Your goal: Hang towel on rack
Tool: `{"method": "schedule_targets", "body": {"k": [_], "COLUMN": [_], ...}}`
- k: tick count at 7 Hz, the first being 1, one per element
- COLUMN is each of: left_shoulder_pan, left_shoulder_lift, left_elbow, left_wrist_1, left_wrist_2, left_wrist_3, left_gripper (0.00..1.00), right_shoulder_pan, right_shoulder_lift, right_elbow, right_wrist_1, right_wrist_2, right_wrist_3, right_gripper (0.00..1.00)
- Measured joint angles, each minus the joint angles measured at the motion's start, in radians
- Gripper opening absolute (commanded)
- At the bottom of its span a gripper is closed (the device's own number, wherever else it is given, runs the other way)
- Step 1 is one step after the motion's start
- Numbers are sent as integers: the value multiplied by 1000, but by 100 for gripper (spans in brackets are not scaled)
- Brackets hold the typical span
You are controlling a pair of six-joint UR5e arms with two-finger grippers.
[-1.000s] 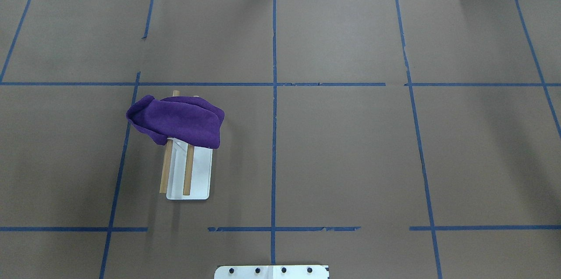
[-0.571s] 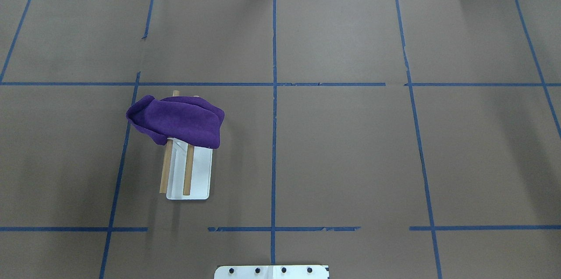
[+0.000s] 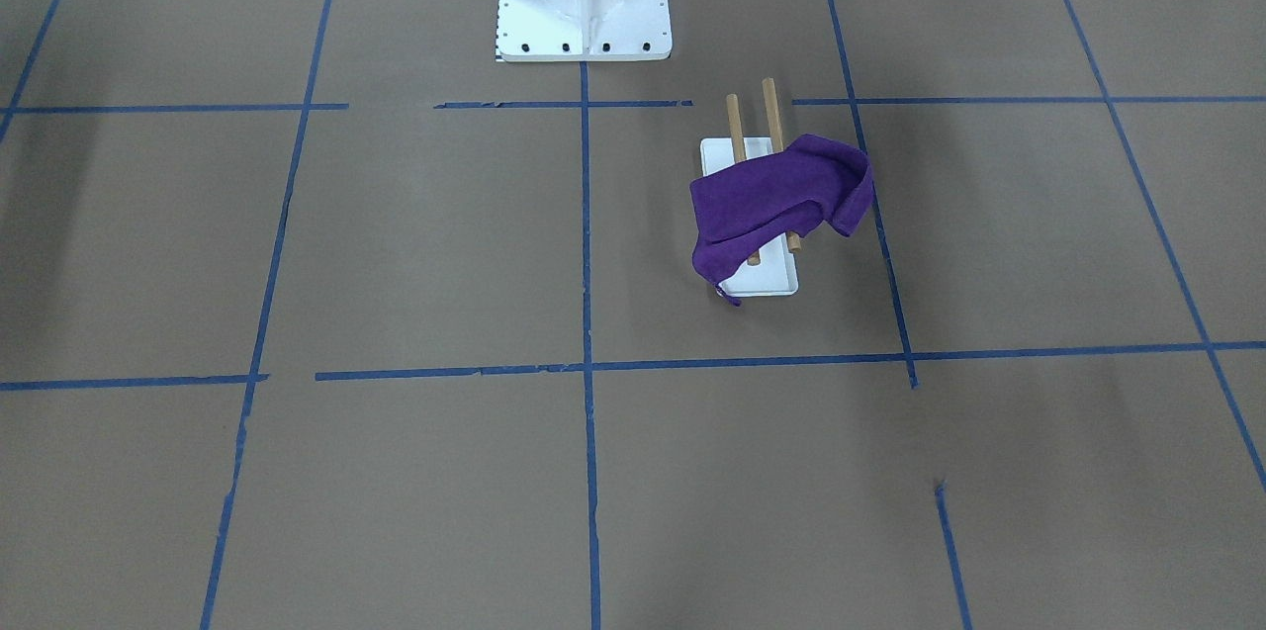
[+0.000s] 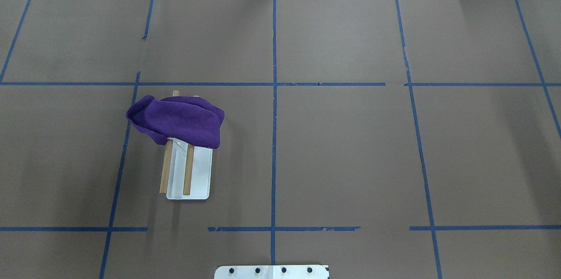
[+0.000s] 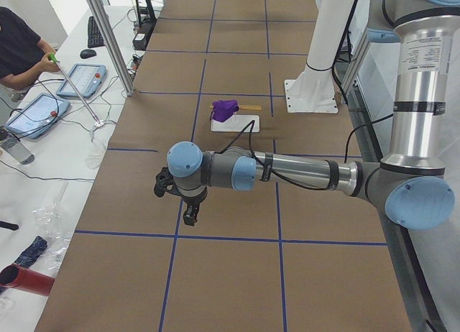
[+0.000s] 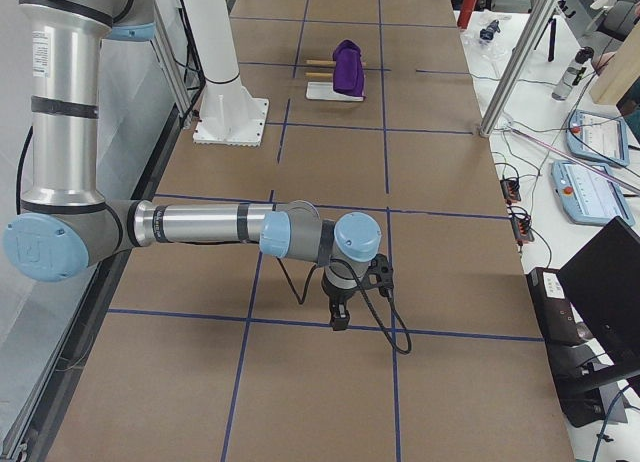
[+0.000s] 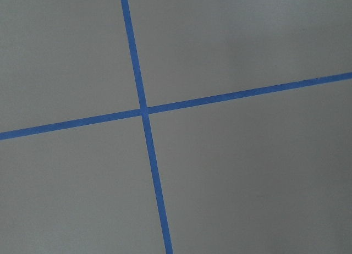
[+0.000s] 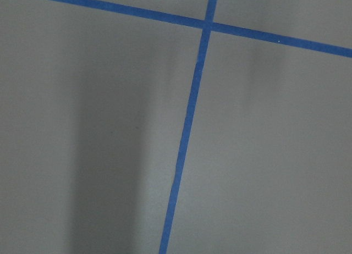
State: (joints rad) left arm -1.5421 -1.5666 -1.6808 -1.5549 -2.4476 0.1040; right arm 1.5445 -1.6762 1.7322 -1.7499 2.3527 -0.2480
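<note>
Crumpled purple cloth towel (image 4: 177, 123) draped across both wooden dowels (image 4: 188, 169) of white-based rack (image 4: 201, 176), left-centre of overhead frame. Dowels run top-to-bottom. The left tool (image 5: 188, 214) is nearer, towel up-frame of it. The right tool (image 6: 340, 317) is well apart. Cannot tell either's grip state.

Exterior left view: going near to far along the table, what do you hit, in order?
Left arm's black pincer → small white rack with two wooden dowels → white bolted robot pedestal. The purple towel drapes the rack, so it shares that spot.
</note>
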Motion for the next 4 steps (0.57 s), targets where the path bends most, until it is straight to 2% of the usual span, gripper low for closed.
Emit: {"method": "schedule_targets", "body": {"k": [4], "left_shoulder_pan": [12], "left_shoulder_lift": [-8], "left_elbow": [-12], "left_wrist_1": [-46], "left_wrist_2": [1], "left_wrist_3": [1], "left_gripper": [100], "right_shoulder_pan": [0], "right_shoulder_lift": [-6], "right_elbow": [0], "right_wrist_1": [3], "right_wrist_2": [26], "right_wrist_3": [-1], "right_gripper": [100]}}
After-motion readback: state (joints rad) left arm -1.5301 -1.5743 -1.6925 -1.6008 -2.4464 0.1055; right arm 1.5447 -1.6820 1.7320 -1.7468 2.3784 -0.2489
